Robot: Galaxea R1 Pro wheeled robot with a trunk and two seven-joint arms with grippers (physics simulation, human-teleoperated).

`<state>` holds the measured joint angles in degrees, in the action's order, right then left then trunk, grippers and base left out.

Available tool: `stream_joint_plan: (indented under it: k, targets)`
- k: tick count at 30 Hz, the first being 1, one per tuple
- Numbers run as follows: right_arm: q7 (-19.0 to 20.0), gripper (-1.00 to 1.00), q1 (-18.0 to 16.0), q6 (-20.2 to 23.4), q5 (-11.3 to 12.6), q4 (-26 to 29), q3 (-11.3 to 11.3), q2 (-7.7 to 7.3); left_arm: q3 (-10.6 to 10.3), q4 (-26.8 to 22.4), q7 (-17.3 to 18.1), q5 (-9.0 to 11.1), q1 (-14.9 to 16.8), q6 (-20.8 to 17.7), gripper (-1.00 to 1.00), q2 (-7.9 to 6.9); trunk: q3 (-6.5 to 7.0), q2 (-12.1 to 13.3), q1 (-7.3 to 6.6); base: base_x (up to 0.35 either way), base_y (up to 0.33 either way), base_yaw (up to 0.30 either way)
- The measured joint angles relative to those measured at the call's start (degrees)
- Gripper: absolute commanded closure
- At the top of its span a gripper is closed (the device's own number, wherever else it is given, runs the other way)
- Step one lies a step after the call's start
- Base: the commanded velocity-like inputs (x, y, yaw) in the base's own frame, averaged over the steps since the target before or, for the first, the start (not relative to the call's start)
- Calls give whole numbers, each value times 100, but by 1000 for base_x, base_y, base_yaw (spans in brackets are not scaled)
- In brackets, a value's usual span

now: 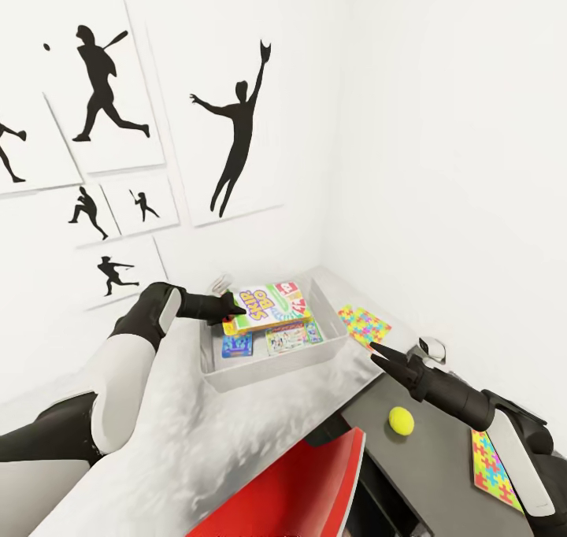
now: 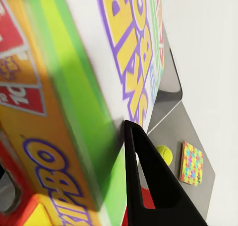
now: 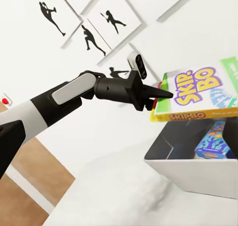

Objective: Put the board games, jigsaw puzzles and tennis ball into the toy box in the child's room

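Pinching the green-yellow Skip-Bo board game (image 1: pixel 272 306) above the toy box (image 1: pixel 331 346), the left fingers (image 1: pixel 230 310) hold it tilted; right fingers (image 1: pixel 384 356) spread, empty.

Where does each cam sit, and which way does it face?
Head: up on the robot, looking down at the toy box on the table; both arms show.
Left wrist: by the left gripper, close against the Skip-Bo box; one finger shows.
Right wrist: looks across at the left arm.
Shared: Skip-Bo box in all three; tennis ball in head and left wrist.
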<state>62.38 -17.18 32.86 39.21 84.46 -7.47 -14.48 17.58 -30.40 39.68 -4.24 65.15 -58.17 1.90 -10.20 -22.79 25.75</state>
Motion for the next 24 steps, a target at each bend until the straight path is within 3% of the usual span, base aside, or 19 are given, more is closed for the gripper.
stream_joint_plan:
  k: [13, 19, 24]
  targets:
    - [11, -100, 0, 0, 8, 0, 0, -6, -20, -16, 48, -3, 0, 17, 100, 63, -122, 0, 0, 0, 0, 0]
    - [95, -100, 0, 0, 1, 0, 0, -8, -579, 7, 102, 21, 0, 412, 100, 83, -178, 0, 0, 0, 0, 0]
    - [111, -100, 0, -1, 1, 0, 0, -9, -719, 18, 122, 25, 1, 489, 100, 87, -224, 0, 0, 0, 0, 0]
